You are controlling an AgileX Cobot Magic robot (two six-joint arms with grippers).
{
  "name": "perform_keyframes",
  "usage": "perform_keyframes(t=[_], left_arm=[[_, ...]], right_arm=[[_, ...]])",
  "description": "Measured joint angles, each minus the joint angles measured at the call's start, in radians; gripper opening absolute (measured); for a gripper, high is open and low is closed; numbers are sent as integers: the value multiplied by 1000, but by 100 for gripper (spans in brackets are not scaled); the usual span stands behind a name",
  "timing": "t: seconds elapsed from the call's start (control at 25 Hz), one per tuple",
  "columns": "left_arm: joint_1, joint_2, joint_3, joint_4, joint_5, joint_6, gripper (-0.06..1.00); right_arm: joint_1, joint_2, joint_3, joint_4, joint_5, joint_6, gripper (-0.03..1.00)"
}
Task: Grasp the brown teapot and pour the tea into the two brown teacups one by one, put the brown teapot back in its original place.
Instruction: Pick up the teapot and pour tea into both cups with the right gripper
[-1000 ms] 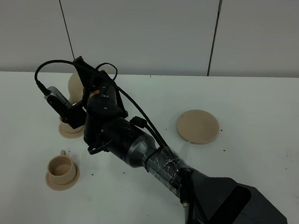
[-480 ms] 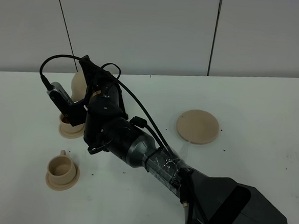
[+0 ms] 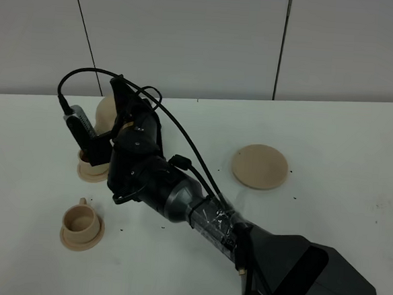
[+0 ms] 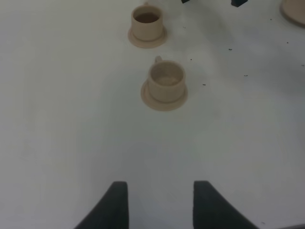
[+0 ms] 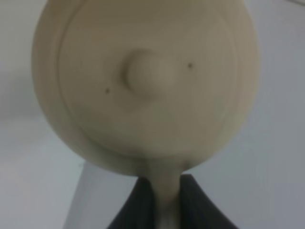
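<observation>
**Teapot held over the far cup, near cup still dry**

The right arm [image 3: 179,200] is stretched across the table [image 3: 345,144] toward ten o'clock, so that the brown teapot [image 5: 143,90] is carried above the far teacup [image 4: 147,21]. Its loop handle is clenched by the right gripper [image 5: 162,202], leaving the spout free. The wide saucer [image 3: 260,167], at three o'clock of the wrist, is left bare for the pot's return. Dark tea is seen in the far teacup. The near teacup [image 4: 166,81], at six o'clock of it, is empty. The left gripper [image 4: 159,205] is kept back, released. Against a second ago, the wrist is rolled and the pot is shifted slightly toward two o'clock. It is probably being levelled, though it is largely hidden in the high view.
</observation>
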Motion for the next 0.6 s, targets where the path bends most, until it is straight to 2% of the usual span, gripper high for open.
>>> perform_keyframes(t=[0.32, 0.6], left_arm=[[0, 0, 0, 0, 0, 0, 39], [0, 0, 0, 0, 0, 0, 39]], right_arm=[[25, 0, 0, 85, 45, 35, 9], [24, -76, 0, 174, 233, 37, 9]])
